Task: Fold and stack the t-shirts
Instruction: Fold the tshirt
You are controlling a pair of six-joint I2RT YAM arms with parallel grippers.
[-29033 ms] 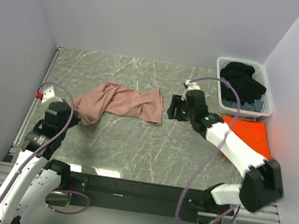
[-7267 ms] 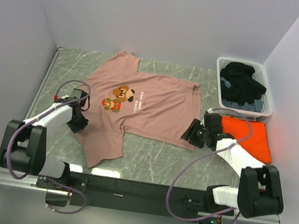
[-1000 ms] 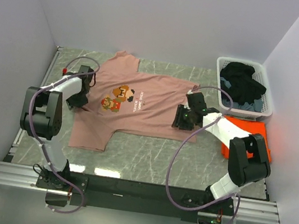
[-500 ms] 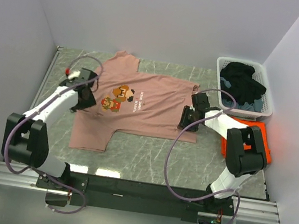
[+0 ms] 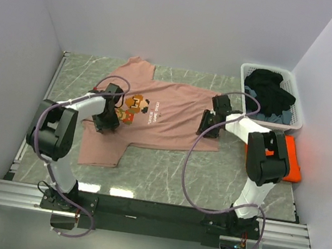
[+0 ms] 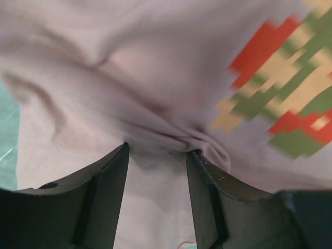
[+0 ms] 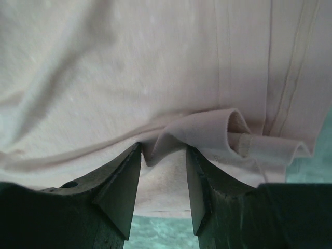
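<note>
T-shirts from the top view: the dusty-pink tee lies spread open on the table, well to the left of the white laundry basket, chest graphic up. The orange tee lies folded just in front of the basket. Dark clothes fill the basket. The left gripper is down on the pink cloth on the far side of the graphic from the basket. The right gripper sits at the tee's edge nearest the basket.

Left wrist view: the left gripper has its fingers set apart on either side of a bunched ridge of dusty-pink tee. The pixel graphic lies just to one side. Whether the fingers actually pinch the ridge, I cannot tell.

Right wrist view: the right gripper is open around a raised fold of the dusty-pink tee at its stitched edge. The fold curls up between the two fingers, which stand apart. A strip of table shows past the edge.
</note>
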